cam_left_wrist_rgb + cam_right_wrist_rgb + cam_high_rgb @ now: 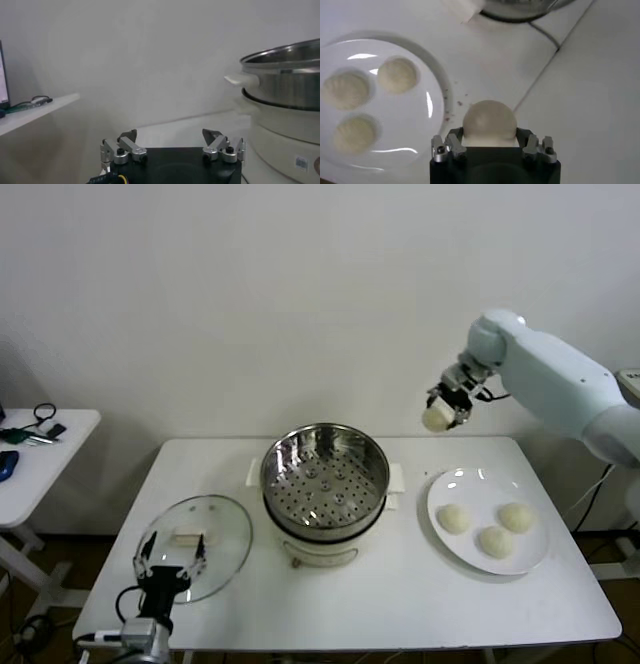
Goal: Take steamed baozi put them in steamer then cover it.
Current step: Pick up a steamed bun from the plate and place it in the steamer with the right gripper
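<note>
My right gripper [440, 413] has one cream-white baozi [489, 123] between its fingers and holds it high above the table, between the steamer and the plate. Three more baozi [495, 539] lie on the white plate [450, 484] at the right; they also show in the right wrist view [396, 75]. The steel steamer [324, 476] stands empty on its cream pot base at the table's middle; its wall shows in the left wrist view [285, 80]. The glass cover [215, 529] with its cream handle lies flat at the front left. My left gripper [170, 562] is open, low over the cover's near edge.
A small white side table [40, 454] with cables and dark items stands at the far left. The pot's cord [545, 36] runs behind the steamer. The white wall is close behind the table.
</note>
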Controlling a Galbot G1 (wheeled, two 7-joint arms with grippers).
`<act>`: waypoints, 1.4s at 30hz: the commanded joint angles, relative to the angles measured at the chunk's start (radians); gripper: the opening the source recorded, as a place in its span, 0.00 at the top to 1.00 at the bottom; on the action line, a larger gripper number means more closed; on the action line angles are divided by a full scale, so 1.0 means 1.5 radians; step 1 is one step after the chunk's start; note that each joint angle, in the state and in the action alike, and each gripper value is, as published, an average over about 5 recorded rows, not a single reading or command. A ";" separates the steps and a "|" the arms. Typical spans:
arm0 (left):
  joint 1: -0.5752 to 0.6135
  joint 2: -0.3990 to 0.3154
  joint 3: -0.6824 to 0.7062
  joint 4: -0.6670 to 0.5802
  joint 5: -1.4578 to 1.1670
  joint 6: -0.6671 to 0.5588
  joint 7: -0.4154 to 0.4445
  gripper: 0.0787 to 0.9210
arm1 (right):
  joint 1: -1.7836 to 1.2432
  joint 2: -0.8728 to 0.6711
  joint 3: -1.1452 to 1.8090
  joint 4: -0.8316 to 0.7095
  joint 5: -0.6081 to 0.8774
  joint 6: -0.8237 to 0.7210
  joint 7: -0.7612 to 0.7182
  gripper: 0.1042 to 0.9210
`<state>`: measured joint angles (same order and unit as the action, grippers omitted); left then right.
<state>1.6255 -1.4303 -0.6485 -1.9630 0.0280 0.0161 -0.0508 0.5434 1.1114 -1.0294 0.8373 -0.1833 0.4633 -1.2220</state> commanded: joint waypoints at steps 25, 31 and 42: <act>0.003 0.008 -0.002 0.012 0.014 -0.002 -0.002 0.12 | -0.111 0.159 0.006 0.201 -0.325 0.137 0.058 0.26; 0.008 0.004 -0.007 0.021 0.013 -0.009 -0.003 0.12 | -0.137 0.162 0.005 0.200 -0.346 0.134 0.060 0.26; 0.019 -0.005 -0.013 0.028 0.013 -0.020 -0.003 0.12 | -0.183 0.169 0.030 0.176 -0.433 0.157 0.075 0.26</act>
<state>1.6528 -1.4377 -0.6682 -1.9232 0.0465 -0.0119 -0.0557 0.3042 1.3606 -0.9951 1.0979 -0.7603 0.6886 -1.1157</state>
